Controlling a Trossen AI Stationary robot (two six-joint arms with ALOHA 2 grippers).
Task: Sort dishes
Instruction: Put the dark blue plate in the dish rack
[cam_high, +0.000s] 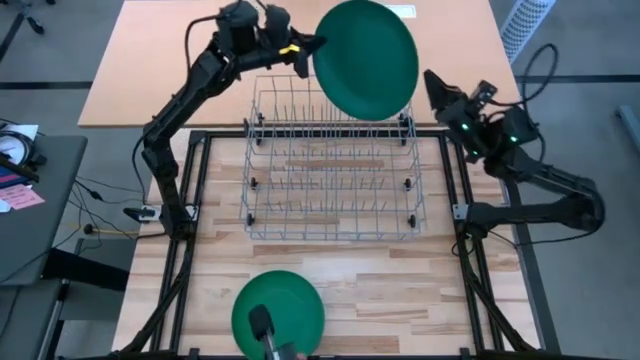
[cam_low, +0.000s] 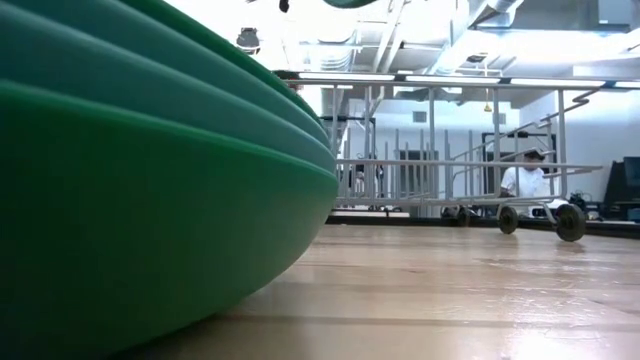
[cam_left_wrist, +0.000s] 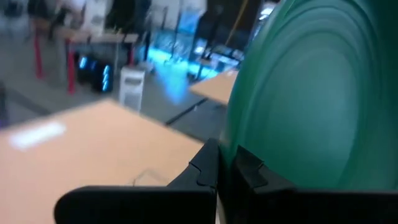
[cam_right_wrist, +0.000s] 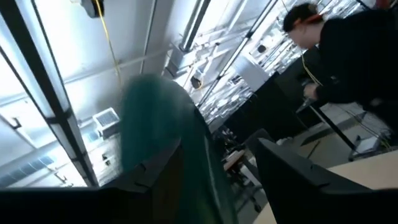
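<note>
A dark green plate (cam_high: 365, 55) hangs in the air over the far edge of the wire rack (cam_high: 330, 170). My left gripper (cam_high: 305, 48) is shut on its left rim. My right gripper (cam_high: 432, 82) stands open at the plate's right rim. In the right wrist view that rim (cam_right_wrist: 186, 143) runs edge-on between the parted fingers. I cannot tell whether a finger touches it. A stack of green plates (cam_high: 278, 312) rests on the table near its front edge and fills the left of the low view (cam_low: 150, 200). My left gripper (cam_left_wrist: 225, 165) pinches the plate's rim (cam_left_wrist: 233, 134) between its two fingers, on the side toward the table's left. The fingers come in level from the left. The plate (cam_left_wrist: 311, 93) is lifted clear of rack and table, its face tilted and turned mostly toward the front of the table.
The wire rack (cam_low: 450, 190) stands in the middle of the wooden table (cam_high: 330, 270), its slots without plates. A light brown table (cam_high: 180, 60) lies beyond it. One person (cam_low: 525, 180) sits in the room behind, and another (cam_right_wrist: 348, 56) shows in the right wrist view.
</note>
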